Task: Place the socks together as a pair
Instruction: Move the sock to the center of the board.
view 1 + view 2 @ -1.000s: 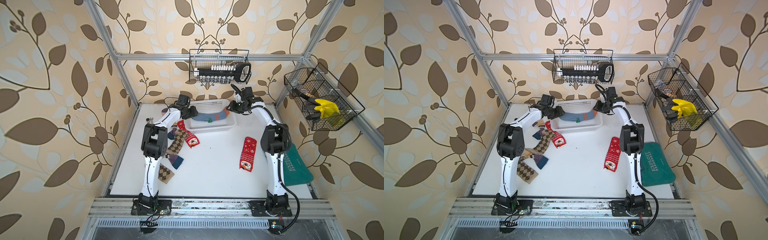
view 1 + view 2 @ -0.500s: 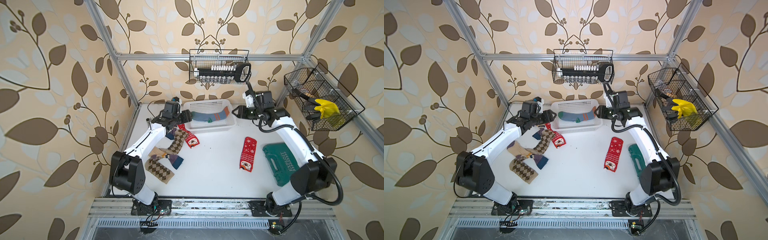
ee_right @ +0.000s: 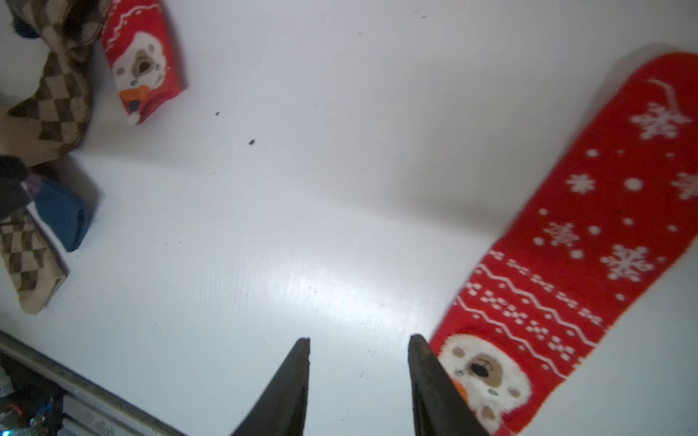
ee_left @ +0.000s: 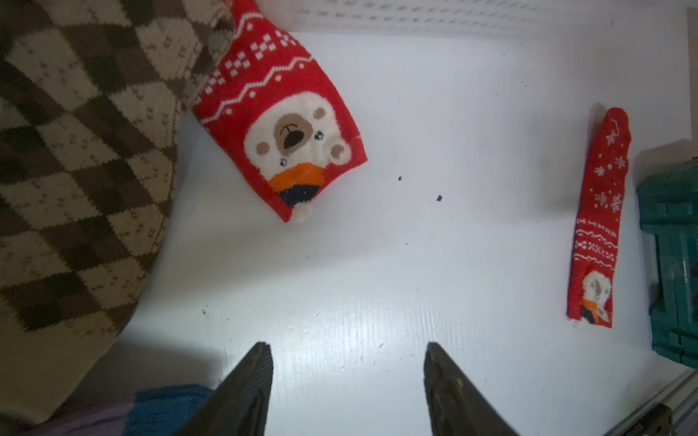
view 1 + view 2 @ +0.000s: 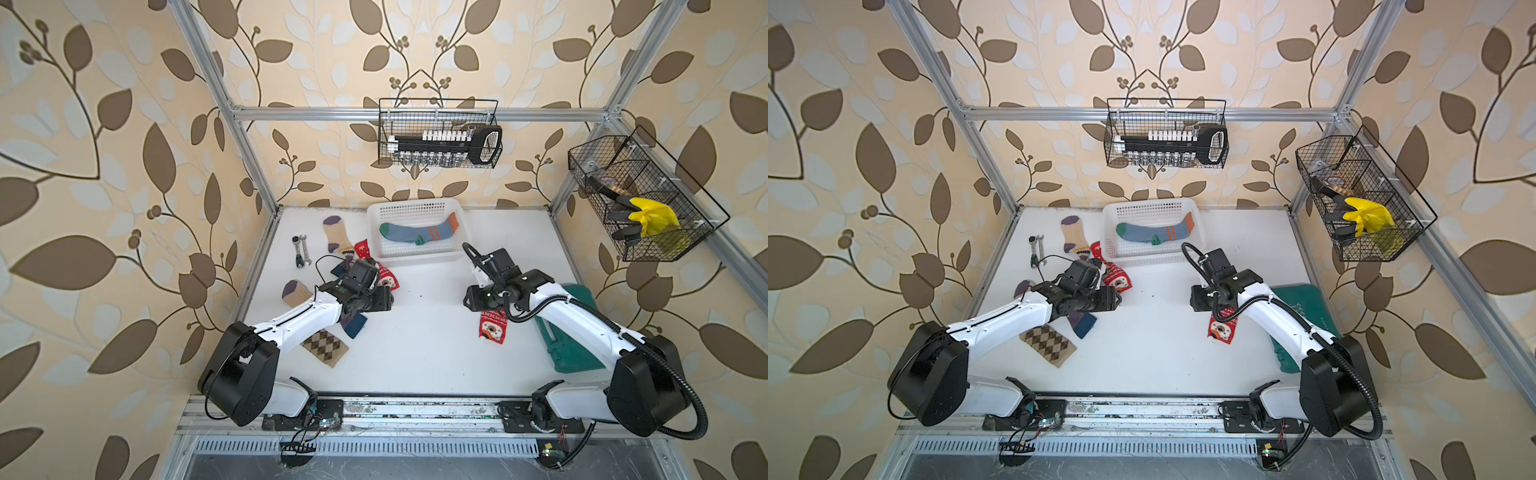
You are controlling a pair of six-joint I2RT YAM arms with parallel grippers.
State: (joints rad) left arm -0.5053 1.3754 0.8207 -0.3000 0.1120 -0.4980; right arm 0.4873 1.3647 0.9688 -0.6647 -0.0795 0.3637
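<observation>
Blue-grey socks [image 5: 417, 232] [image 5: 1154, 233] with green toes lie in the white basket. One red Christmas sock [image 5: 388, 277] [image 4: 287, 124] lies beside the sock pile on the left. My left gripper [image 5: 390, 301] [image 4: 345, 345] hovers open and empty just in front of it. The other red sock [image 5: 492, 328] [image 3: 589, 245] lies flat on the right. My right gripper [image 5: 467, 299] [image 3: 359, 339] is open and empty, with one fingertip beside the sock's bear end. Brown argyle socks [image 5: 324, 347] [image 4: 75, 151] and beige purple-toed socks [image 5: 337, 235] are on the left.
The white basket [image 5: 415, 259] stands at the back centre. Two wrenches [image 5: 301, 249] lie at the back left. A green case [image 5: 569, 332] sits under the right arm. Wire baskets [image 5: 438, 133] [image 5: 636, 199] hang on the back and right walls.
Both arms have pulled back from the basket toward the middle of the table and lowered. The left gripper now hangs by the left red sock, the right by the right red sock.
</observation>
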